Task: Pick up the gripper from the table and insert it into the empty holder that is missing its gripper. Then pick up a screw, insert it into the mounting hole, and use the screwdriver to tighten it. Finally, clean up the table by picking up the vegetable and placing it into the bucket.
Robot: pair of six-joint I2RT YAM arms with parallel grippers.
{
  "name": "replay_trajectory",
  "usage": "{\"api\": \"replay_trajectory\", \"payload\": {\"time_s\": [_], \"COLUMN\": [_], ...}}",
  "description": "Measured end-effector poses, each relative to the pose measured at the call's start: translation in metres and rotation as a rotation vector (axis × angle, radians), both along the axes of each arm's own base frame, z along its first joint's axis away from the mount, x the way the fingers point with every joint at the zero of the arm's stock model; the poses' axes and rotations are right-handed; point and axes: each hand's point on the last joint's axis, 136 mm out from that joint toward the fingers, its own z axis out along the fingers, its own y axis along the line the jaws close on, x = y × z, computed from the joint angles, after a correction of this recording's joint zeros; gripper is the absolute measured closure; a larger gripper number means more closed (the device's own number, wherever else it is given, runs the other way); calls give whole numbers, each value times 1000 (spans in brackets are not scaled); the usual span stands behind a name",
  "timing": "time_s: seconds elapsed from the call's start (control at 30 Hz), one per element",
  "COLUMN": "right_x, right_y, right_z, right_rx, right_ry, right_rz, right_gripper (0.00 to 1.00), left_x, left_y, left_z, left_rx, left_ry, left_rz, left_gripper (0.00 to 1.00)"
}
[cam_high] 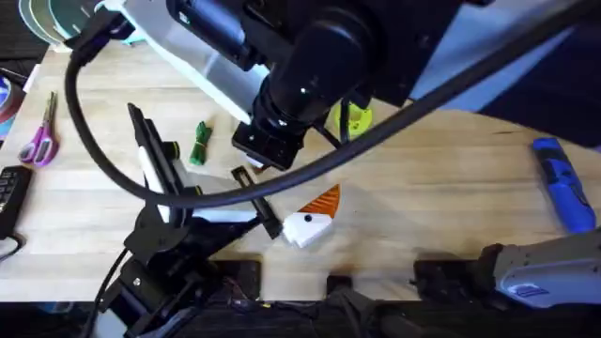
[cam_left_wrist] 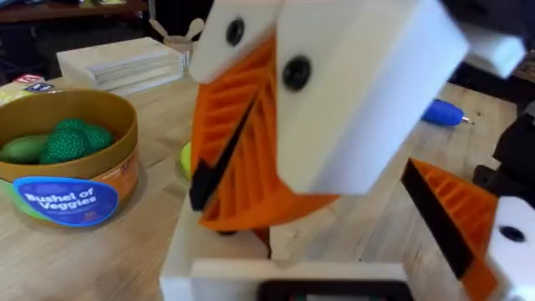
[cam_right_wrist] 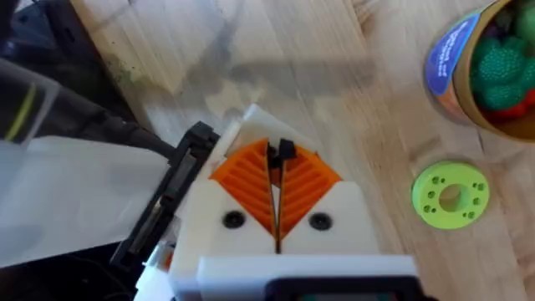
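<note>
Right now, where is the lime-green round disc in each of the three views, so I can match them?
Overhead: the lime-green disc is upper middle, partly behind the dark arm.
Left wrist: a green sliver beside the bucket.
Right wrist: the disc lies flat near the bucket.
Shared landmark: the bucket, in both wrist views.

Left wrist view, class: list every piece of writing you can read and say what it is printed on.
"Bushel of Veggies": on the blue label of the bucket.
Small print on the bucket's tan side, right of the label: too blurred to read.
Print on the coloured pack behind the bucket: unreadable.
</note>
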Motion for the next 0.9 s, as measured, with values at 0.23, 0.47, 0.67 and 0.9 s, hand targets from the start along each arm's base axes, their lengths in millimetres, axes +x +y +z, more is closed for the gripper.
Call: {"api": "replay_trajectory", "payload": {"time_s": [0.23,0.47,0.67,0.9], "right_x": [2,12,16,7], "right_y": [-1,-12,-58,-139], "right_z": [0,8,41,89], "right_rx": [-1,7,29,61], "right_ry": [-2,-5,5,-12], "right_rz": [-14,-68,-156,-297], "right_gripper": [423,69,63,61], "left_x": [0,0,0,0], "left_y": [0,0,0,0], "left_z": [0,0,0,0], "left_rx": [0,0,0,0], "left_ry": [1,0,0,0], "left_rz": [0,0,0,0], "left_gripper": [9,8,8,8]}}
